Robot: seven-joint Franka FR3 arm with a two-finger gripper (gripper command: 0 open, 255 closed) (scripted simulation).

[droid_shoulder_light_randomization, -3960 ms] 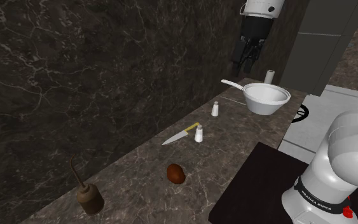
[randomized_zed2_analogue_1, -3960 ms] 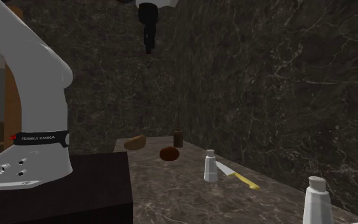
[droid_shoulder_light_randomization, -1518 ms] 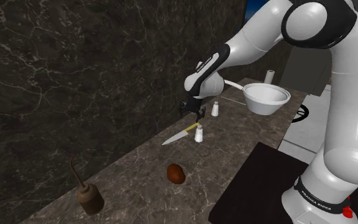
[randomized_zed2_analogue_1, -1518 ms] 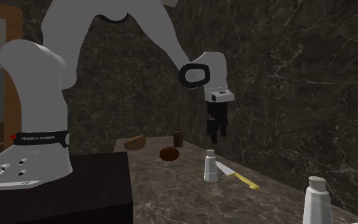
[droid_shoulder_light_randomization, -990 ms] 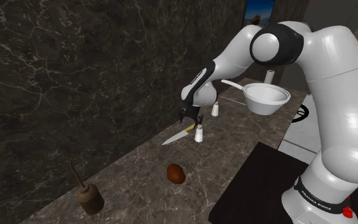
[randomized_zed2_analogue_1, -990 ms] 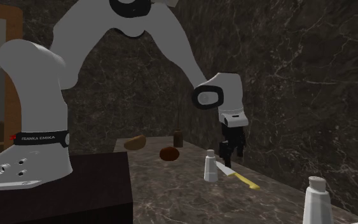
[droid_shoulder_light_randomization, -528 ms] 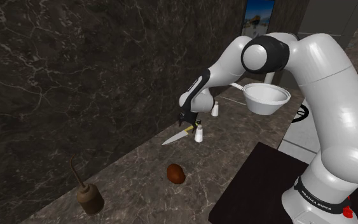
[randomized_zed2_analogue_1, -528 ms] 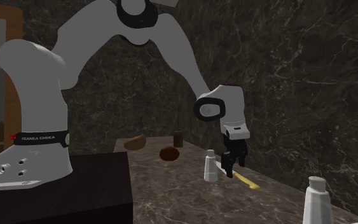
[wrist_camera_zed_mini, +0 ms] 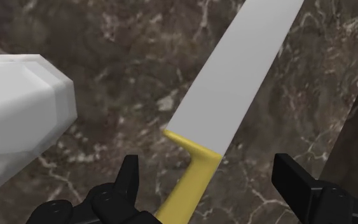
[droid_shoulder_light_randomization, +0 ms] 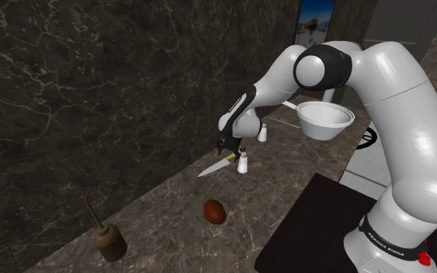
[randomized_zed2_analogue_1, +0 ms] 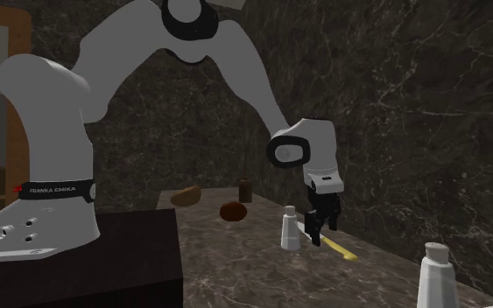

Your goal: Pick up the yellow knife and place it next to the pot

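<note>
Here the pincer [wrist_camera_zed_mini: 207, 173] gapes wide astride the knife [wrist_camera_zed_mini: 234, 83], touching nothing.

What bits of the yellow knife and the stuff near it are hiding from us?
Wrist view: the picture's edges cut off the tip and handle end of the yellow-handled, grey-bladed knife.
Second exterior view: the black end effector and the small white shaker hide most of its blade.
Wrist view: the edge cuts off most of that shaker.
</note>
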